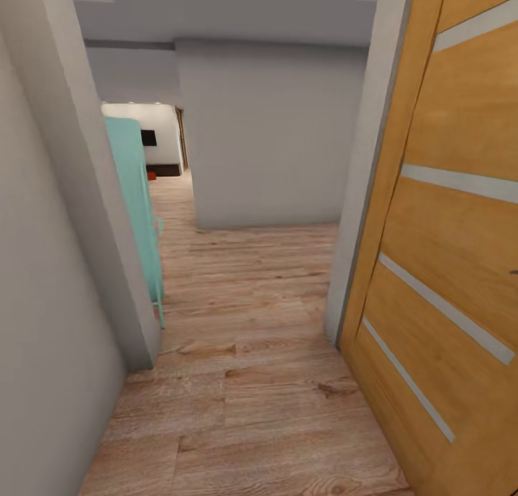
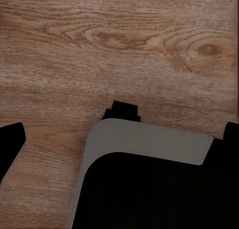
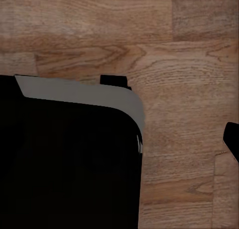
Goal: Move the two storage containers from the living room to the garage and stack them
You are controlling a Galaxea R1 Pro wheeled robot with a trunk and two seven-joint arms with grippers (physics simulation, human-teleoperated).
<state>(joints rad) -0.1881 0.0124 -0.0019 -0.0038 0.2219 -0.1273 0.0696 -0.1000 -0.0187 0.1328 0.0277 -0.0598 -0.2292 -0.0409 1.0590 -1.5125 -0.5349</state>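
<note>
I steer past the orange door (image 1: pixel 446 265) along a wood-floor hallway (image 1: pixel 244 381). Both tools are open and empty. No container is visible here. Risk: clipping the wall corner (image 1: pixel 137 337), caused by tight clearance.

Home hallway: plank floor (image 1: pixel 252 381), wooden door (image 1: pixel 460 265)

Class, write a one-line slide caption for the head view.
Wood-plank hallway seen through a doorway, orange wooden door open at right, a turquoise cabinet at left, a bright room far beyond.
</note>
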